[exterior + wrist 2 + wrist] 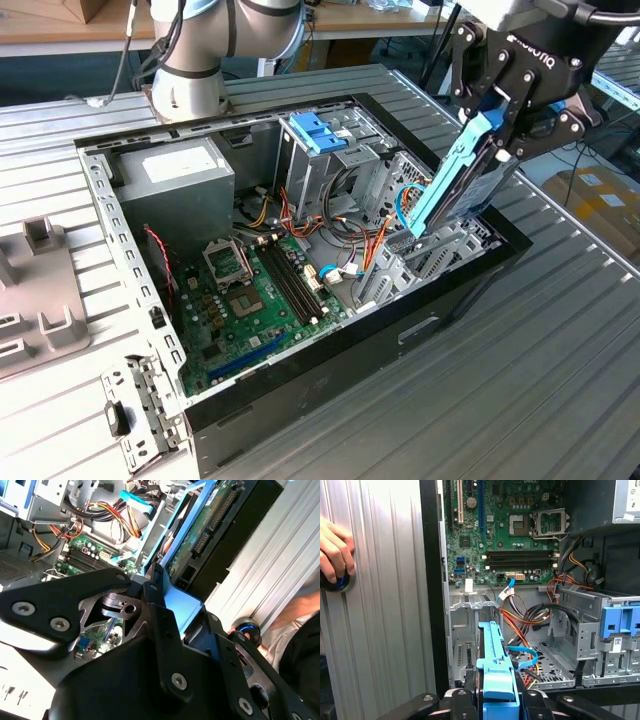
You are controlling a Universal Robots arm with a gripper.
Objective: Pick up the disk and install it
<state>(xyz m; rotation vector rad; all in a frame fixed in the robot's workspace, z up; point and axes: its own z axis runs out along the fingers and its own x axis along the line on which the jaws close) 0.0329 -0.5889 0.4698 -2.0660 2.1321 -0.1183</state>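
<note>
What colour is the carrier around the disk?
The carrier is bright blue; the exterior view shows it best.

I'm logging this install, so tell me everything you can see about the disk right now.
The disk is a flat metal drive in a bright blue plastic frame, with a green circuit board on one face. The hand is shut on its upper end. It hangs tilted, its lower end inside the open computer case.

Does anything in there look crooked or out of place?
The disk hangs tilted in the gripper, lower end at the open computer case, not seated. A hand rests beside the case.
</note>
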